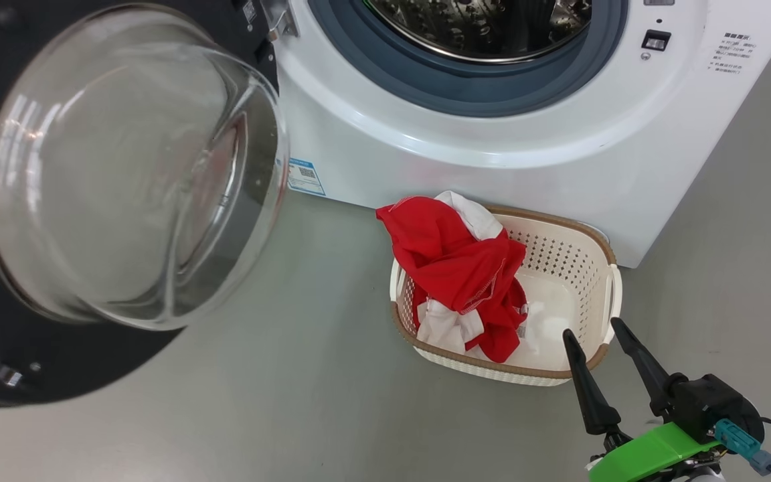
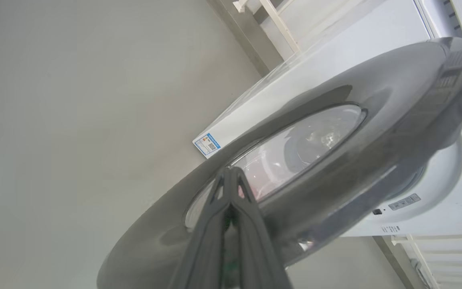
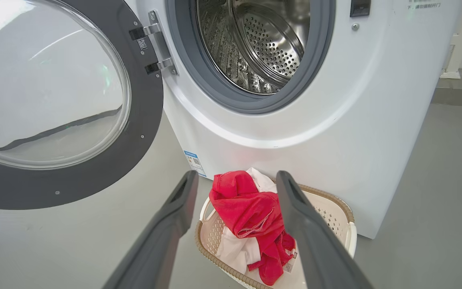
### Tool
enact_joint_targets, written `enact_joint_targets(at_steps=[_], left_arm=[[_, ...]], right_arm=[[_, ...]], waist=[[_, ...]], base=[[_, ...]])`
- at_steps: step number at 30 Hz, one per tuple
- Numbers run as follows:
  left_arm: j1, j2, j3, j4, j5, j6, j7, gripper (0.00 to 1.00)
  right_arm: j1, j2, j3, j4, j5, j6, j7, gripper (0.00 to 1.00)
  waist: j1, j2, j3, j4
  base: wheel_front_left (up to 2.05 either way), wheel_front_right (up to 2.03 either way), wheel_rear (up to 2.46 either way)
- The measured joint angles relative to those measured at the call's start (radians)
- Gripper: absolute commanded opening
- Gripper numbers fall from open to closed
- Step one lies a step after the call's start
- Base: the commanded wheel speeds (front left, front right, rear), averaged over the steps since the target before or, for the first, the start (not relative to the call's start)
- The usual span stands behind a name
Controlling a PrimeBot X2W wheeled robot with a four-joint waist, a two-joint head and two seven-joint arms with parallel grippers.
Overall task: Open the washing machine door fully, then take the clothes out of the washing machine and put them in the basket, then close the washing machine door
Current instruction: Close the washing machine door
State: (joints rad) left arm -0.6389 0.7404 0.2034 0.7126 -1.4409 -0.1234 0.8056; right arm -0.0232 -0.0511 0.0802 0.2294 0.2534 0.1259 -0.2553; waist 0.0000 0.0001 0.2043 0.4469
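The washing machine (image 1: 492,154) stands white, with its washing machine door (image 1: 24,375) swung out wide to the left; the glass bowl (image 1: 138,167) bulges toward me. Inside the grey gasket, the steel drum (image 3: 263,44) shows bare metal. The red and white clothes (image 1: 452,261) are heaped in the cream basket (image 1: 579,234) on the floor in front of the machine. My right gripper (image 1: 591,328) hovers open and holds nothing, just near the basket's front right rim. In the right wrist view the clothes (image 3: 247,212) lie between its fingers (image 3: 175,216). My left gripper (image 2: 231,172) is shut, its tips at the door's outer face (image 2: 375,132).
Grey floor (image 1: 292,402) spreads left of and in front of the basket. A blue label sticker (image 1: 305,177) sits low on the machine's front. A white frame (image 3: 455,52) stands to the machine's right. The open door takes up the space to the left.
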Motion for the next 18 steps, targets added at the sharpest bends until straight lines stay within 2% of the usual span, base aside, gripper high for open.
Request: enact_joint_targets(at_steps=[6, 18], left_arm=[[0.069, -0.053, -0.029, -0.132, -0.060, 0.000, 0.049, 0.00], [0.156, -0.058, -0.058, -0.344, -0.136, 0.000, 0.173, 0.00]], right_arm=[[0.003, 0.000, -0.004, -0.004, 0.000, 0.000, 0.000, 1.00], [0.004, 0.000, -0.010, -0.018, 0.000, 0.000, 0.000, 1.00]], waist=[[0.0000, 0.0000, -0.015, 0.004], [0.0000, 0.0000, -0.044, -0.007]], base=[[0.00, 0.00, 0.00], [0.00, 0.00, 0.00]])
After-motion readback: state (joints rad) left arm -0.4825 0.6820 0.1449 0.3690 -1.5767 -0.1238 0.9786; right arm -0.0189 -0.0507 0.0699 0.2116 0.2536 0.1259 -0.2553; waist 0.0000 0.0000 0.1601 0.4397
